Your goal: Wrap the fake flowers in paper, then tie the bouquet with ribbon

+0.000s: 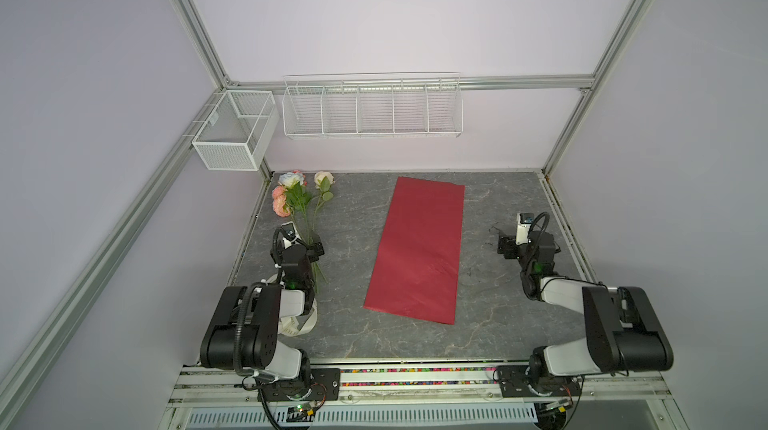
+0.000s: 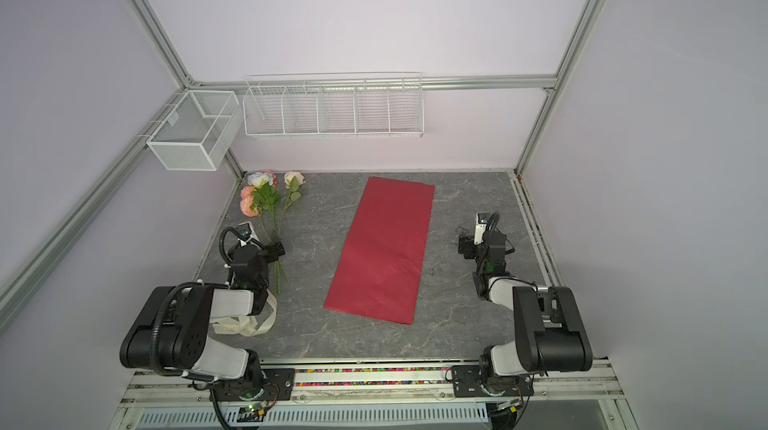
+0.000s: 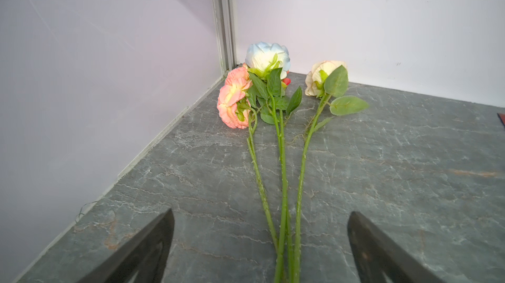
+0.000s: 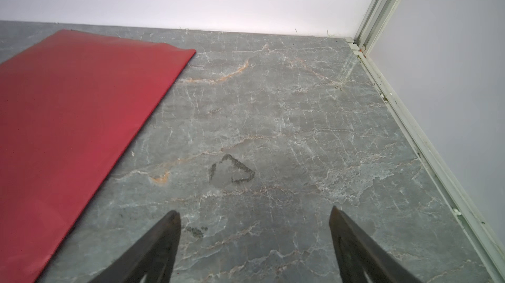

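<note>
The bouquet of fake flowers lies loose on the grey stone table at the far left, with pink, pale blue and cream heads towards the back corner. In the left wrist view its thin green stems run back between my fingers. My left gripper hovers open over the stems, both fingers clear of them. My right gripper stands open and empty above bare table at the right.
A dark-red paper sheet lies flat mid-table. A cream printed ribbon is coiled under my left arm. A wire rack and a mesh box hang on the walls.
</note>
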`<state>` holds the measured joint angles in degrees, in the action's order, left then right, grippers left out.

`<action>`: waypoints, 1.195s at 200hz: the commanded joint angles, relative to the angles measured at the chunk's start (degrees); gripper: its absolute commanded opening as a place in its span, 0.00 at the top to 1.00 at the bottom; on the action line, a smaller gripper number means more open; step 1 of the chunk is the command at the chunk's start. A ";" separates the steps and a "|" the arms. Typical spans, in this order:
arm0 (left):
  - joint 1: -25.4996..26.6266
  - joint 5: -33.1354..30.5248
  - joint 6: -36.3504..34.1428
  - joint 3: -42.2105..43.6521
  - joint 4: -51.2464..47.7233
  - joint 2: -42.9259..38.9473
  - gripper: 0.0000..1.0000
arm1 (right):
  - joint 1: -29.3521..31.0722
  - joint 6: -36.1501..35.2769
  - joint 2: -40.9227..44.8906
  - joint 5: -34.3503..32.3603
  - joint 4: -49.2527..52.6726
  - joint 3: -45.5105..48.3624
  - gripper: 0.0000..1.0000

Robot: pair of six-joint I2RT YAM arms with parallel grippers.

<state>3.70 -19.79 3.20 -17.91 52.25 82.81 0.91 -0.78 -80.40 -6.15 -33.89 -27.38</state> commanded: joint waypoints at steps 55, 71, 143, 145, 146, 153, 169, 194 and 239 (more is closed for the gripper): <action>-0.18 1.28 23.66 -13.28 -44.35 -20.32 0.01 | 0.42 22.08 9.69 17.83 41.71 -14.79 0.12; -0.20 17.75 23.02 -12.65 -42.52 -21.80 0.01 | 0.56 26.92 9.68 23.46 40.28 -13.19 0.10; 13.86 35.94 29.58 -16.19 -45.99 -6.91 0.20 | 5.22 31.41 0.55 28.78 40.47 -15.03 0.12; 13.98 36.20 29.80 -16.12 -45.70 -6.55 0.20 | 5.22 31.44 0.12 28.93 40.37 -15.15 0.12; 14.06 36.34 29.91 -16.07 -45.59 -6.36 0.20 | 5.23 31.45 -0.04 29.05 40.25 -15.20 0.13; 14.67 36.86 30.63 -15.85 -44.87 -5.36 0.21 | 5.45 31.54 -1.63 30.21 39.48 -15.78 0.16; 15.92 38.04 30.88 -16.13 -45.40 -3.69 0.21 | 6.39 31.62 -5.52 32.75 38.38 -17.67 0.25; 17.44 39.37 30.38 -16.37 -45.96 -1.61 0.21 | 7.92 31.45 -11.43 33.50 38.72 -21.44 0.34; 17.58 43.24 30.39 -20.05 -44.56 4.86 0.21 | 9.70 31.37 -18.29 33.04 38.52 -26.51 0.35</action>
<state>21.17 20.53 32.97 -34.41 6.96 84.66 9.80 30.24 -96.36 25.80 5.21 -50.89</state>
